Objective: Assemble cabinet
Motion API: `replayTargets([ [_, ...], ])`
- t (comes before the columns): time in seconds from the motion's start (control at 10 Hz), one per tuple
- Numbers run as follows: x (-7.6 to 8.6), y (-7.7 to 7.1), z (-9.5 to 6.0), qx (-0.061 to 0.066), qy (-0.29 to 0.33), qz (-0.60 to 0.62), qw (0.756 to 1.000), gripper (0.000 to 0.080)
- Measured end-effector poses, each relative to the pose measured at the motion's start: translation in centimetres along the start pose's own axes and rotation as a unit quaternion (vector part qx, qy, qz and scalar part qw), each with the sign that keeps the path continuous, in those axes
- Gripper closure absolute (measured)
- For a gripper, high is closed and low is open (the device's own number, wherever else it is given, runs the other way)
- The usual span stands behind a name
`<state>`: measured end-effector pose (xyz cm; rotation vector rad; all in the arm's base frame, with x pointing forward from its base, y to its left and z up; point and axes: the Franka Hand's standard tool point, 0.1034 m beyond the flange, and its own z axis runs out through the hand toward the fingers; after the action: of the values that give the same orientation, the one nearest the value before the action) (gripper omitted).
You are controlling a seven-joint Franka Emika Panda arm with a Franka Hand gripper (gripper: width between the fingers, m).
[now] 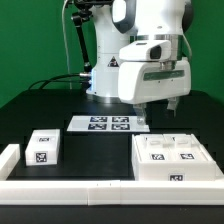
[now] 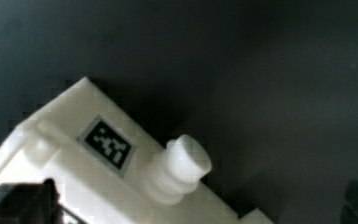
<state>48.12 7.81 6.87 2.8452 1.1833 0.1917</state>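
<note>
Much bare table [image 1: 100,150] lies between the cabinet [image 1: 175,160] and small block [image 1: 43,147].

White arm [image 1: 122,45] bent forward, wrist [image 1: 155,72] pointing down, tool [image 1: 160,108] hanging low, fingers [image 2: 30,203] spread apart

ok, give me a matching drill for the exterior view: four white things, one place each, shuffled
Things:
1 marker board
2 small tagged block
3 cabinet
4 border rail

Places:
A exterior view's right
B along the near edge
C exterior view's left
D middle, farthest back of the four

Pairs: 1-D; 2-C; 3-A; 4-B
</note>
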Motion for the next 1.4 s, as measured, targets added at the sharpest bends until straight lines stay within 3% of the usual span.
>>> replayTargets([
  [0.4, 0.2, -0.3, 0.1, 0.014, 0.001, 0.139, 0.99, 0.0002],
  [0.8, -0.2, -0.5, 2.3, 0.029, -0.007, 0.321, 0.946, 0.0002],
  [1.1, 0.0, -0.8, 2.4, 0.036, -0.008, 0.389, 0.921, 0.0002],
  [1.4, -0.1, -0.2, 5.4, 0.034, 0.002, 0.376, 0.926, 0.0002],
])
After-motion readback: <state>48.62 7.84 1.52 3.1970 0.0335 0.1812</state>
